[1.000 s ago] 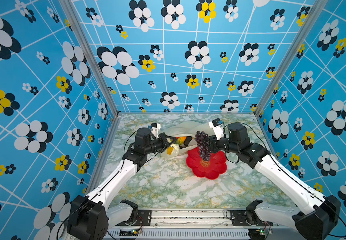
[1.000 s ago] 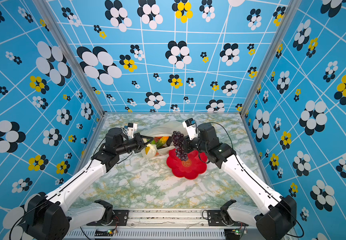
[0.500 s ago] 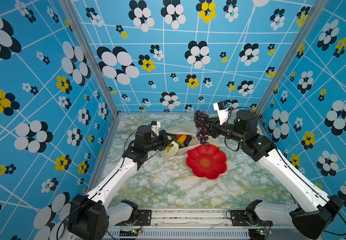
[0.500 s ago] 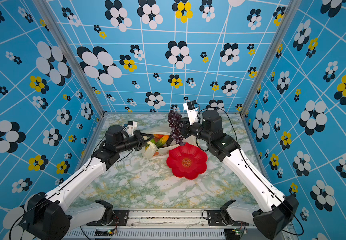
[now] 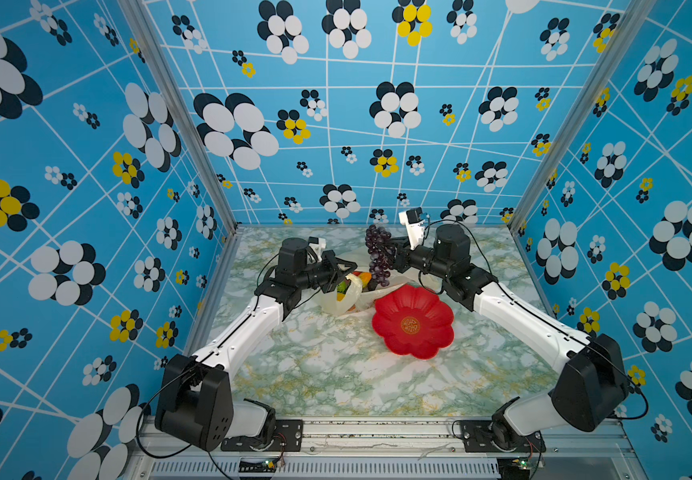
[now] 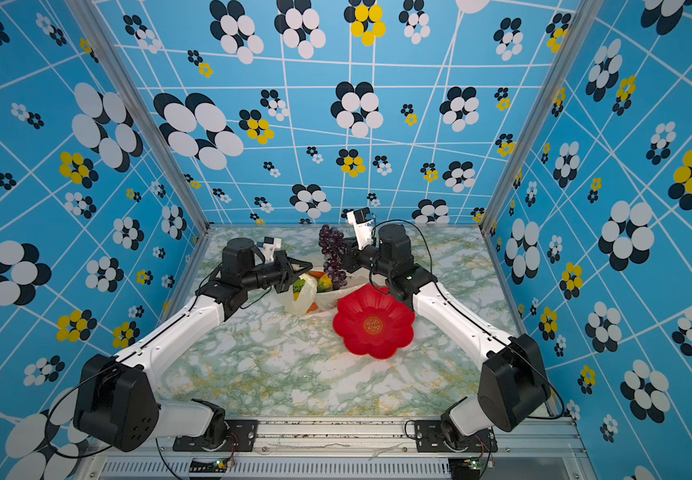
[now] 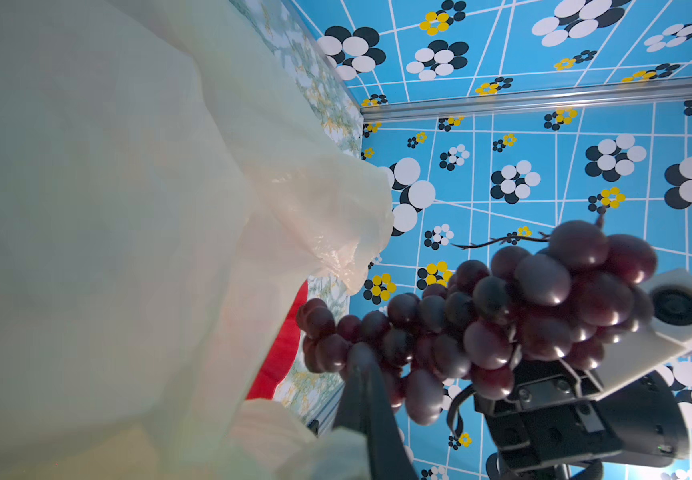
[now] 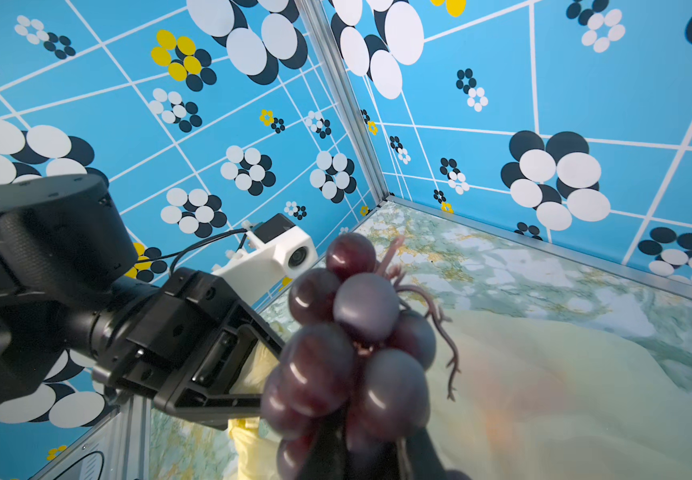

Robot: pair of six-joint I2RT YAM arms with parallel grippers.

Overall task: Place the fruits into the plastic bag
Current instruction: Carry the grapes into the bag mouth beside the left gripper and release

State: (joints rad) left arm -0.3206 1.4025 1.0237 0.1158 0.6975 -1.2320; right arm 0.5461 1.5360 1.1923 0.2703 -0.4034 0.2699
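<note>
most fruits lie in the plastic bag, left tool pinching its rim. right tool grips the grape bunch above.

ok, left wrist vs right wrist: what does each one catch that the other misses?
Left wrist only: the edge of the red plate and the right arm's wrist camera.
Right wrist only: the left arm's wrist camera and its black wrist joint.
Both: the grape bunch gripped in the right arm's jaws, the plastic bag and the marbled table.
</note>
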